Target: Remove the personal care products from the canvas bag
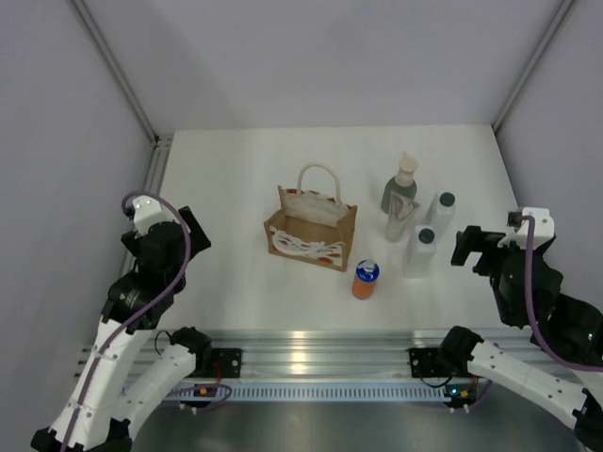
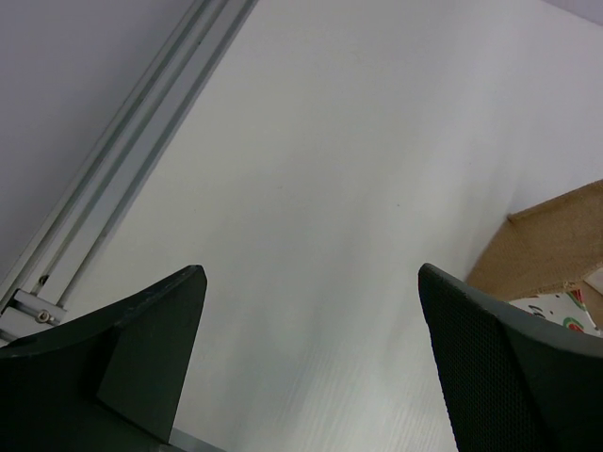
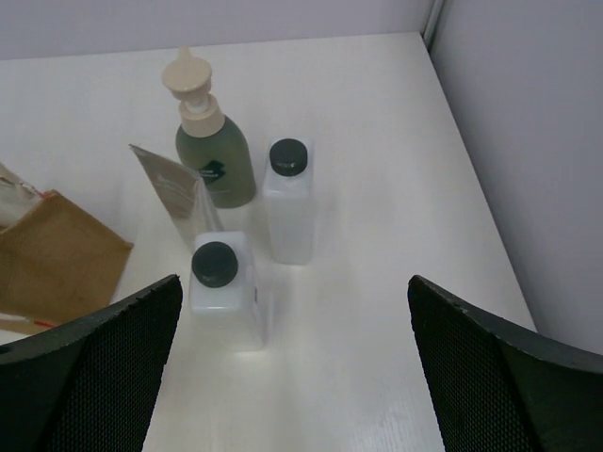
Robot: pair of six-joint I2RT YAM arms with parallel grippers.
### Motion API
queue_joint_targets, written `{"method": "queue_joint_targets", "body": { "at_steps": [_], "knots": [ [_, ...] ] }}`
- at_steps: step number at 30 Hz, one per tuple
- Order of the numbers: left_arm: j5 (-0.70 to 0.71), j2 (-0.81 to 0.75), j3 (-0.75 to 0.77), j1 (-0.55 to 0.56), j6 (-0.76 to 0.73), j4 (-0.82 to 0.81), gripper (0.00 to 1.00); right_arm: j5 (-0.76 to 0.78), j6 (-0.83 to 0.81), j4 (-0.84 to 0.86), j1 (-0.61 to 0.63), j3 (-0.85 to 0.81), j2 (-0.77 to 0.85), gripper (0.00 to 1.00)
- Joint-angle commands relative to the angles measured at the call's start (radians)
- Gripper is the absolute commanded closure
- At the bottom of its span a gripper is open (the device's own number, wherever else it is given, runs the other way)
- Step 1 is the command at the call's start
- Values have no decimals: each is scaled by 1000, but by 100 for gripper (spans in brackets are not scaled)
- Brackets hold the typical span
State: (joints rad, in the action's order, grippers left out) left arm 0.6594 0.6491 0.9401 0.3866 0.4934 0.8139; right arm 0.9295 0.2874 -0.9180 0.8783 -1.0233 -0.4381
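Three bottles & a can stand on desk (image 1: 236, 169), all outside & right of canvas bag (image 1: 311, 235), which sits upright approx. mid-desk. Grey-green pump bottle (image 1: 400, 193) at back, far white bottle (image 1: 441, 209) & near white bottle (image 1: 420, 250) beside it. Orange can (image 1: 366, 280) just off bag's front right corner. Left fingers (image 2: 151, 330) spread wide, empty, over bare desk. Right fingers (image 3: 490, 367) spread, empty, nr white bottles.

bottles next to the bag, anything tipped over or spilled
Nothing stands out: pump bottle, far white bottle, near white bottle and orange can all stand upright beside the upright canvas bag, no spill visible.
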Motion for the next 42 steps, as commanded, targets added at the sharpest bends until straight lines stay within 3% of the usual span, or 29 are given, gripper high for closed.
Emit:
{"method": "queue_joint_targets", "body": {
  "at_steps": [1, 11, 20, 42],
  "knots": [
    [10, -23, 5, -29, -29, -56, 2, 87, -79, -68, 17, -47, 15, 0],
    [-44, -111, -24, -65, -58, -91, 2, 134, -117, -73, 17, -6, 13, 1],
    [-46, -97, -26, -64, -56, -101, 2, 103, -126, -62, 17, -8, 75, 0],
    [-107, -63, -32, -64, -69, -114, 2, 112, -113, -39, 16, 8, 55, 1]
  ]
}}
